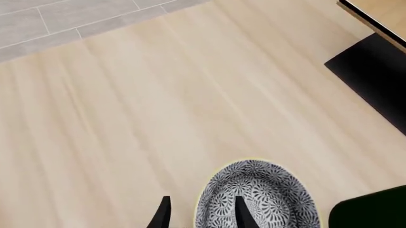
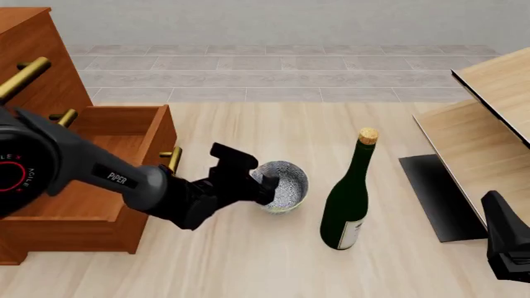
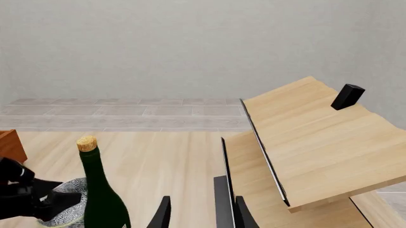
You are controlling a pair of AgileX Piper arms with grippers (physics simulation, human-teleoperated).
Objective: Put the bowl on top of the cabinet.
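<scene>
The speckled grey-white bowl [image 2: 289, 184] stands upright on the wooden floor, just right of the cabinet's [image 2: 33, 56] pulled-out drawer [image 2: 108, 155]. My left gripper [image 2: 267, 186] is at the bowl's left rim. In the left wrist view the bowl [image 1: 273, 190] lies under my left gripper [image 1: 203, 216], which is open: one finger sits inside the bowl, the other outside its wall. My right gripper [image 3: 201, 216] hangs open and empty at the far right, well away from the bowl [image 3: 71, 205].
A dark green corked wine bottle [image 2: 348, 205] stands upright close to the bowl's right side. Pale wood panels with black edges [image 2: 488, 124] lean at the right. The reddish-brown cabinet's top lies at the upper left, above brass handles [image 2: 25, 77].
</scene>
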